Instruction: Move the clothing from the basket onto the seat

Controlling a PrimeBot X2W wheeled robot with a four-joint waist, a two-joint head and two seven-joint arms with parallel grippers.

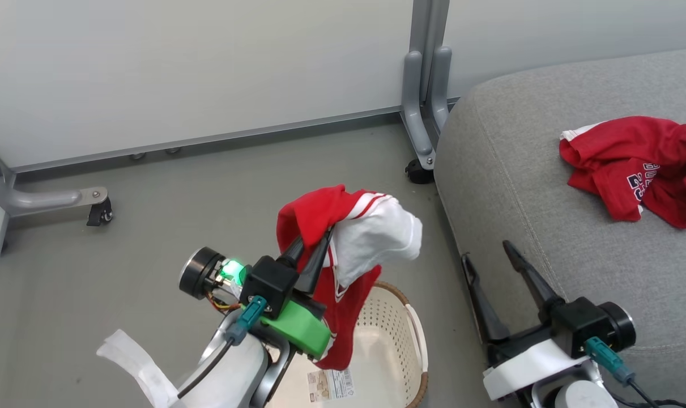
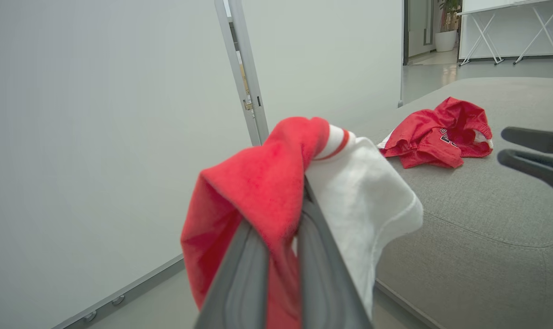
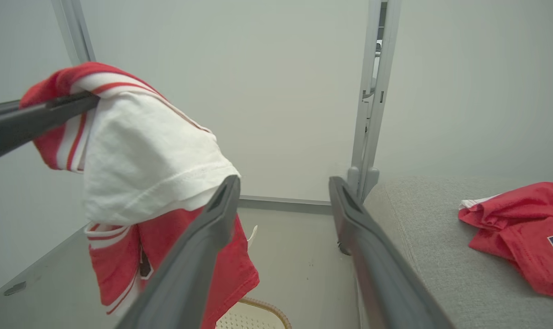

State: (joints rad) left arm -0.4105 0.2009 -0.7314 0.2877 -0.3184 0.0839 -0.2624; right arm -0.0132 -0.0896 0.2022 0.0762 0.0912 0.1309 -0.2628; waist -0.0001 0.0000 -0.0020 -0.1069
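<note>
Clothing (image 1: 631, 164) is partly across: one red piece lies crumpled on the seat (image 1: 518, 187), in from its edge. A second piece (image 1: 348, 238) hangs above the basket (image 1: 376, 323), pinched in the left hand (image 1: 314, 243). The right hand (image 1: 486, 251) is spread and empty by the seat's edge. The basket's visible floor looks free of clothes, so this carry may be the last.

Seat (image 1: 507, 170) near edge bare; garment (image 1: 614, 153) beyond.

A red-and-white garment (image 1: 371, 235) was held pinched in the left gripper (image 1: 319, 242), hung limp above the cream perforated basket (image 1: 383, 317). A lettered red garment (image 1: 631, 164) was left crumpled on the grey woven seat (image 1: 518, 192), which was set just beside the basket.
</note>
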